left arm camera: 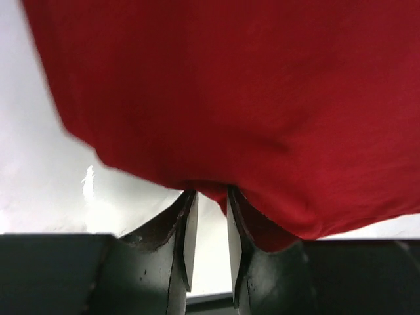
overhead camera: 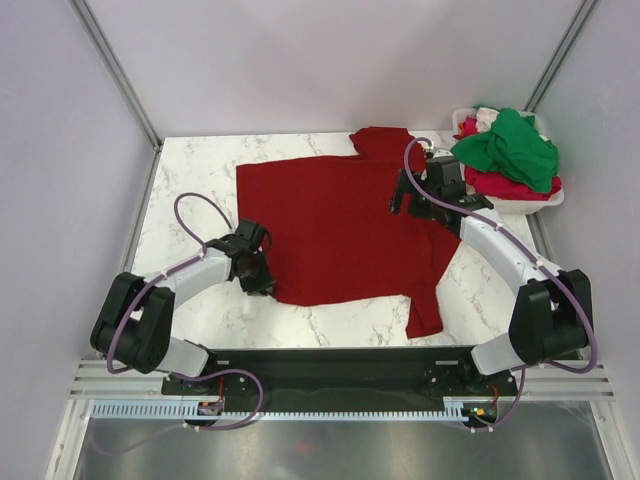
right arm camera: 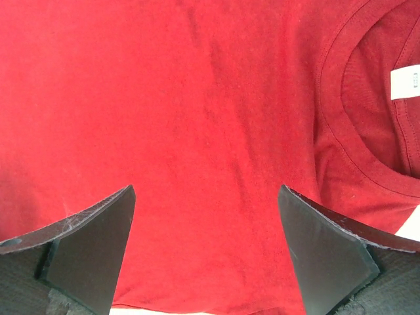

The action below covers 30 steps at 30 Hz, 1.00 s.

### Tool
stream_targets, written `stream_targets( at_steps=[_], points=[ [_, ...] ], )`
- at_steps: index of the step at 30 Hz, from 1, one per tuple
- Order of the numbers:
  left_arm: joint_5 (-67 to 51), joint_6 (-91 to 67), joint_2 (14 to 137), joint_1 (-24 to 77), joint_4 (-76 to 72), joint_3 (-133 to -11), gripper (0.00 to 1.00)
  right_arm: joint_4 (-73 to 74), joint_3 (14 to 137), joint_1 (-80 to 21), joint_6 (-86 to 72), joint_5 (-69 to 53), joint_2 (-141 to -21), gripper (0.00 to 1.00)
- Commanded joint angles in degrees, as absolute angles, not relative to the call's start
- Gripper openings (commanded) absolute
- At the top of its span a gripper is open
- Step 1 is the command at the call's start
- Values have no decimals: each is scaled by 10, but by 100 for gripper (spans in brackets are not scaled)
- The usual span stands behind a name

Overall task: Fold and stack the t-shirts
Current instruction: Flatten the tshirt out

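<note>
Left wrist view puts our left hand (left arm camera: 210, 194) nearly pressed together at the hem of the dark red t-shirt (overhead camera: 340, 230), spread centre frame; grip unclear. Right hand (right arm camera: 205, 191) spread. We should catch both layers.

A white marbled table (overhead camera: 200, 180) is standing between pale lilac walls (overhead camera: 330, 60). Grey metal posts (overhead camera: 114, 68) are running up the corners. Soft, even light is filling the space, and a slotted rail (overhead camera: 330, 411) is lining the near edge.
</note>
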<state>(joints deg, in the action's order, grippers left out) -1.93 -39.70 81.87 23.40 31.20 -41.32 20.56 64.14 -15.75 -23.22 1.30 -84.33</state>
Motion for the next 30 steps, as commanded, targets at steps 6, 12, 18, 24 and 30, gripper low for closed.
stream_targets(
  at_steps=[6, 12, 18, 24, 30],
  points=[
    [-13, -420, 825, 239, 198, -430, 13, 192, 642, -157, -224, 11, -830, 98],
    [-27, -401, 810, 239, 201, -440, 2, 192, 637, -156, -221, 14, -822, 98],
    [-23, -353, 787, 240, 328, -520, 2, 192, 633, -157, -221, 13, -810, 98],
    [-1, -322, 783, 240, 433, -599, 6, 193, 636, -157, -221, 10, -809, 98],
    [14, -315, 759, 240, 475, -612, 52, 193, 631, -157, -220, 7, -808, 98]
  ],
)
